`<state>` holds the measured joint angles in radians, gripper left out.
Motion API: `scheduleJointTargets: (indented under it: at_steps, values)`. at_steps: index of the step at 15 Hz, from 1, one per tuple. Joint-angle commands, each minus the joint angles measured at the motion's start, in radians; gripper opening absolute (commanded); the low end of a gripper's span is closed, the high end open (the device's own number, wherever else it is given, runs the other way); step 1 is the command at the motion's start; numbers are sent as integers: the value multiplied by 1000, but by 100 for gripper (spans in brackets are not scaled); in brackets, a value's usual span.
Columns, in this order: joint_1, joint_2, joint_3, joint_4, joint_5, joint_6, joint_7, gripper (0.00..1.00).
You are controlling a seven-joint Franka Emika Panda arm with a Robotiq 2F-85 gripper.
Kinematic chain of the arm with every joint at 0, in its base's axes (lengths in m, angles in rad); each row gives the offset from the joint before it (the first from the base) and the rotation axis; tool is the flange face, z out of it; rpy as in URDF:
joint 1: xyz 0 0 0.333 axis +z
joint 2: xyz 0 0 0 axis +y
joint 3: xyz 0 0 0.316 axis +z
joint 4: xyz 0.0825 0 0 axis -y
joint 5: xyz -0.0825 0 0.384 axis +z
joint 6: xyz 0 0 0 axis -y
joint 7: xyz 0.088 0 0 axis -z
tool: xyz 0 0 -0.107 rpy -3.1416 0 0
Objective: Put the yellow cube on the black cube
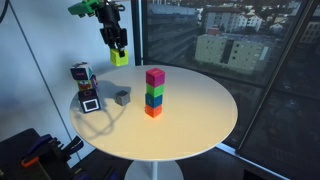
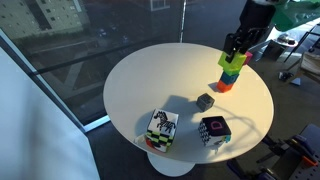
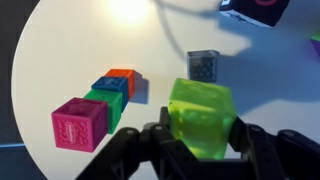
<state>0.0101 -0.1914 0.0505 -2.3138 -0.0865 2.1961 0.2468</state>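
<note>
Currently your pincer (image 3: 201, 140) grips yellow cube (image 3: 203, 115), lower edge hidden behind it; black cube (image 3: 203, 65) blurry at 12 o'clock.

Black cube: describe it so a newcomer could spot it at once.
On the round white table, find the stack of coloured cubes near the middle. The black cube sits alone beside it, towards the patterned toy blocks. It is the only dark grey one, and unstacked.
</note>
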Motion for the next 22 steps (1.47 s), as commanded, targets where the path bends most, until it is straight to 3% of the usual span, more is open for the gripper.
scheduleJointTargets:
  at_steps: [1, 8, 9, 22]
  values:
    - [-2, 0, 2, 2, 3, -1, -1, 53]
    - [-2, 0, 2, 2, 4, 0, 0, 53]
    - [-2, 4, 4, -5, 1, 16, 7, 28]
    - [12, 94, 36, -79, -66, 178, 59, 28]
